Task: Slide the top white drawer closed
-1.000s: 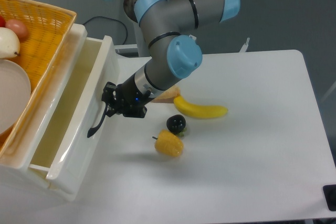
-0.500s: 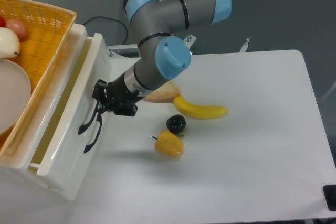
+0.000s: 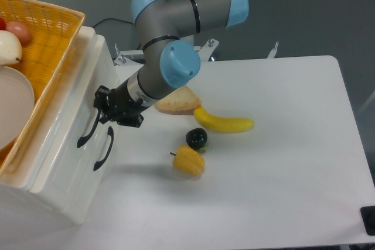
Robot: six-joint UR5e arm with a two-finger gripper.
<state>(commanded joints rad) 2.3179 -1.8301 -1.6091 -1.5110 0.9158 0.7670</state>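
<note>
Basket: one yellow wicker basket (image 3: 50, 30) on top of the cabinet at far left, holding one white plate (image 3: 12, 106) and a few round fruits at its upper left corner; their exact count cannot be read.
Cabinet: one white cabinet (image 3: 35, 203) at the left edge of the worktop (image 3: 281, 162), with two drawer fronts.
Top drawer: one top drawer (image 3: 61, 118), its front now flush or nearly flush with the cabinet face; no open cavity shows.
Handles: two black curved handles; the upper handle (image 3: 88, 133) sits above and slightly left of the lower handle (image 3: 104, 149).
Gripper: one gripper (image 3: 104, 108), pressed against the top drawer's front at the upper end of its handle; the jaws are closed, though the black fingers merge with the handle.
Arm: one grey and blue arm (image 3: 176, 33) reaching down from the top centre toward the cabinet.
Loose items: four on the worktop, namely one bread slice (image 3: 179, 100), one banana (image 3: 225, 122), one dark round fruit (image 3: 196, 137), one yellow pepper (image 3: 188, 160).
Change: half a second ago a gap of drawer interior was open; it is now gone. The gripper has shifted left with the drawer front. The loose items have not moved.
</note>
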